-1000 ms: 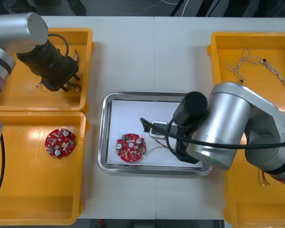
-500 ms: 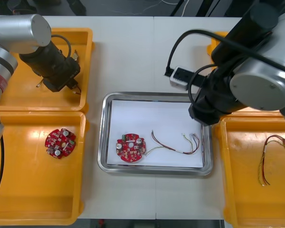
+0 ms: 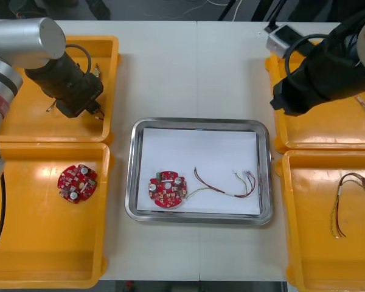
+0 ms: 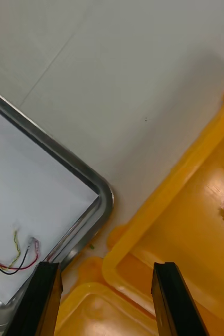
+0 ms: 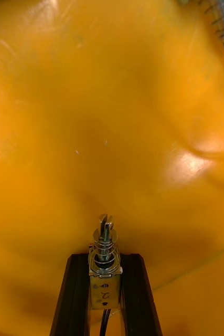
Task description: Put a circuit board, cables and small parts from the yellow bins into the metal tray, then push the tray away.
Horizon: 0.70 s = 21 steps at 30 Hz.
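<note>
One small metal part (image 5: 105, 262) clamped between the black fingers (image 5: 72, 294) of the left end effector (image 3: 93, 111), low inside the far-left yellow bin (image 3: 24, 125) at the light worktop's (image 3: 170, 73) far-left corner. Toward the far-right corner, right end effector (image 4: 106, 268) above the near-left corner of the far-right yellow bin (image 3: 319, 129), fingers apart, nothing between them. At mid-worktop, metal tray (image 3: 129, 182), white inside, with a round red circuit board (image 3: 168, 190) near its near-left corner and a red and yellow cable (image 3: 222, 184) beside it. Second circuit board (image 3: 77, 182) in the near-left yellow bin (image 3: 36, 243) at the near-left corner.
</note>
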Motion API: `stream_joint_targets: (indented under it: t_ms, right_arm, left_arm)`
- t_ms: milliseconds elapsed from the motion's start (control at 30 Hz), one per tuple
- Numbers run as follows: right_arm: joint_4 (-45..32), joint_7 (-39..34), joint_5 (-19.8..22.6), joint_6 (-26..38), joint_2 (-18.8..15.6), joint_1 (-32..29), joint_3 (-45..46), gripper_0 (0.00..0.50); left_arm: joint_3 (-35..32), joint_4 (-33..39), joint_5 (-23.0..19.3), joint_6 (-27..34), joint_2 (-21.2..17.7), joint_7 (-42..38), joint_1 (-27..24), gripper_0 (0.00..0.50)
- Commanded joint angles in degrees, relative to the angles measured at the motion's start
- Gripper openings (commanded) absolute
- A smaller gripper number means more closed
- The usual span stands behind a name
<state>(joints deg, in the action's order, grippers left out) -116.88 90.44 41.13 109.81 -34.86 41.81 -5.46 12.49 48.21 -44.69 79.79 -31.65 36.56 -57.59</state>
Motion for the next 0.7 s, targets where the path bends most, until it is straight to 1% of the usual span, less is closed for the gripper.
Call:
stream_joint_targets:
  t_ms: [33,167,300,500,567,700]
  right_arm:
    - [3.7,0.2,-0.1,0.2,-2.3,3.6,6.4,0.5]
    - [6.4,0.5,-3.0,0.2,-3.1,3.7,8.5,0.5]
    - [8.3,0.7,-3.9,0.2,-3.6,3.7,10.8,0.5]
    - [11.4,0.9,-4.4,0.2,-4.3,3.7,15.5,0.5]
    - [12.1,1.1,-5.2,0.2,-4.4,3.7,16.8,0.5]
    - [13.3,1.6,-7.6,0.2,-4.4,3.7,18.5,0.5]
  left_arm:
    - [-0.5,0.6,-0.8,0.3,-1.5,-3.1,-3.1,0.0]
    - [-2.3,1.4,-1.4,2.6,-3.2,-2.4,-3.1,0.0]
    - [-4.2,3.5,-1.2,6.1,-4.4,-1.9,-3.1,0.0]
    - [-6.2,10.2,-1.0,13.0,-6.3,-1.9,-3.0,0.0]
    - [-6.5,12.5,-0.8,14.8,-6.8,-2.1,-2.8,0.0]
    - [-7.0,19.7,-0.4,18.6,-7.4,-2.4,-1.0,0.0]
